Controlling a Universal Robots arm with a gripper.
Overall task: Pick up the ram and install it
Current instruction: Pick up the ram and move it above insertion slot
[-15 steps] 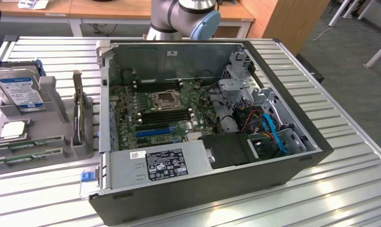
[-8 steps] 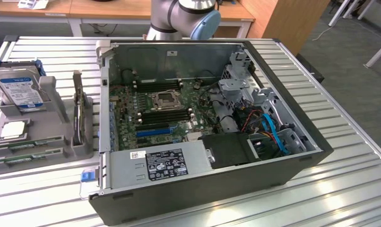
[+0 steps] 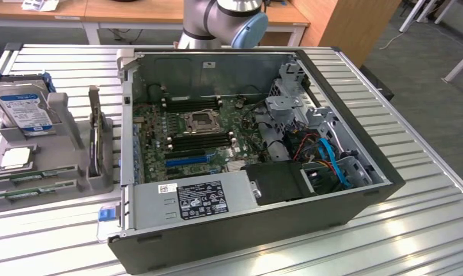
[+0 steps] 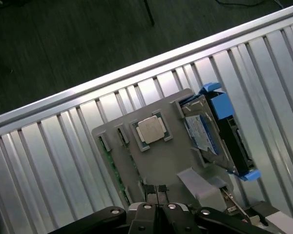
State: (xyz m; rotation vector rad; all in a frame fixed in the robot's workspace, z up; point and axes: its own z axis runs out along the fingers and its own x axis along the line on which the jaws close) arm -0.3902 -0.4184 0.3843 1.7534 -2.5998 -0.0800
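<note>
The pincer (image 4: pixel 156 190) is clenched, with nothing gripped between its fingers; it is held above the grey holder (image 4: pixel 161 161), near the processor chip (image 4: pixel 151 129). The ram (image 3: pixel 38 174) is lodged in a slot of that holder, close to the worktop (image 3: pixel 423 230) edge at the exterior view's left; it is not touched by the pincer. The hard drive (image 3: pixel 23 108) is stood at the holder's opposite end. The open computer case (image 3: pixel 346 201) is placed just beside the holder; its motherboard (image 3: pixel 201 129) is exposed.
</note>
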